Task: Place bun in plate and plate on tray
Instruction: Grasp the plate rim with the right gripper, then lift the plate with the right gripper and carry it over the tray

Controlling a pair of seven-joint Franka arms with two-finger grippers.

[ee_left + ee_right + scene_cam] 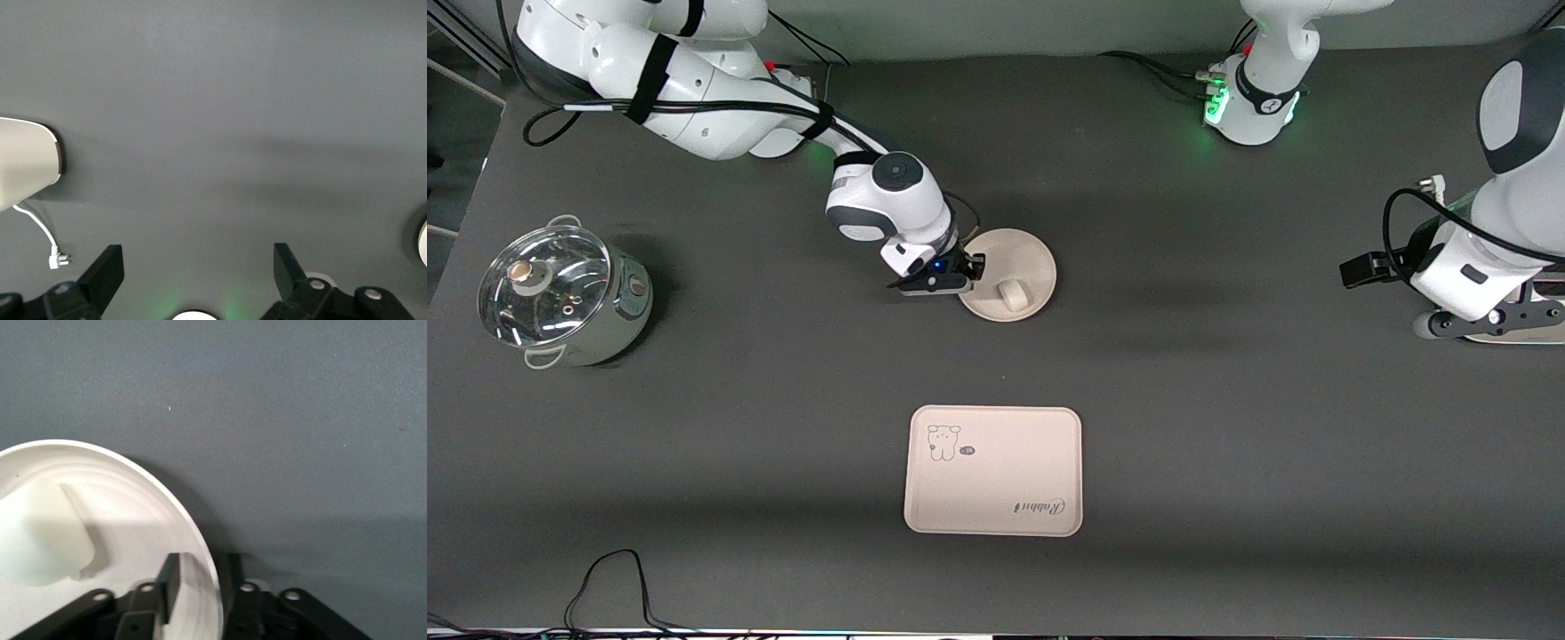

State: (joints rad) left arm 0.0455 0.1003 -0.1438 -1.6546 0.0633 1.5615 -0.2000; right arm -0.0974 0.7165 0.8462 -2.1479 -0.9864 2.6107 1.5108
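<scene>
The round cream plate (1021, 258) lies on the dark table, farther from the front camera than the tray (994, 471). The small white bun (1011, 295) sits in the plate near its rim; it also shows in the right wrist view (40, 533). My right gripper (969, 272) is at the plate's edge. In the right wrist view the gripper (200, 580) has one finger inside the plate's rim (200, 540) and one outside, closing on it. My left gripper (1489, 322) waits high over the left arm's end of the table, open and empty (200, 267).
A steel pot with a glass lid (560, 293) stands at the right arm's end of the table. The tray bears a cartoon animal and "Rabbit" lettering. A loose black cable (614, 578) lies at the table's front edge.
</scene>
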